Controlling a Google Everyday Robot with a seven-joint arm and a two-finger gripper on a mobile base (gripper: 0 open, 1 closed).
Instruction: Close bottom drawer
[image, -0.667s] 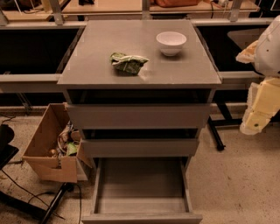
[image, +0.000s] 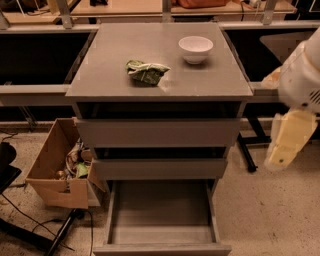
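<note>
Pale at the right edge, the gripper (image: 289, 142) is held in the air beside the cabinet (image: 100, 75), level with the upper drawer fronts; it is wide open. The bottom drawer (image: 162, 222) is pulled out low in front, under the middle drawer front (image: 160, 169). A white bowl (image: 195, 48) and a crumpled green packet (image: 146, 71) are set on top. A cardboard box (image: 52, 175) is stood at the left. Bare floor (image: 270, 215) is left beneath the gripper. Since the earlier frame the gripper is lowered slightly; the drawer is unchanged.
</note>
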